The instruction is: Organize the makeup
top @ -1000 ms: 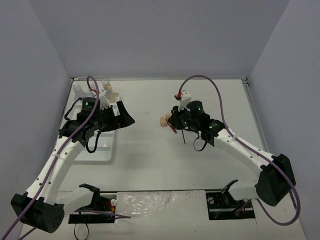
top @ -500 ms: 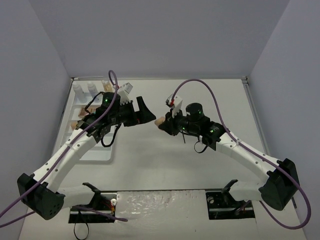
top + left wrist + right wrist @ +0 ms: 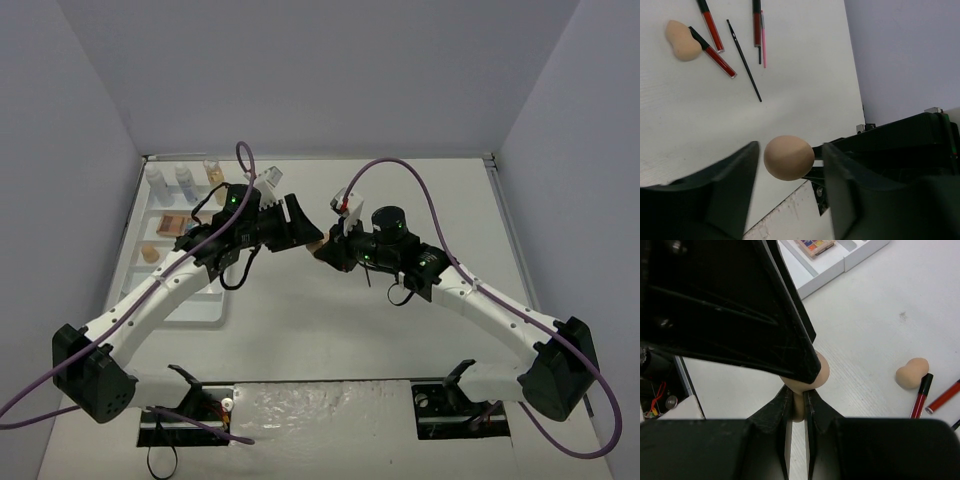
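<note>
Well behind the left gripper, on its own side, stands the tray with the bottles, a palette and a tray sponge in it. The left gripper itself hangs in the air above the table, its jaws half apart. Between them sits the sponge, straight ahead of the gripper, with only a thin gap at each side, so I would say it is not yet gripped from this side. The sponge's long axis runs from one gripper toward the other: the round end points into the left jaws, and the narrow end is pinched tight in the right gripper. On the table below the right gripper lie a loose sponge, red pencils and a thin brush. I think the coming move needs the left jaws to close across the round end, because the left arm is nearer to the tray.
</note>
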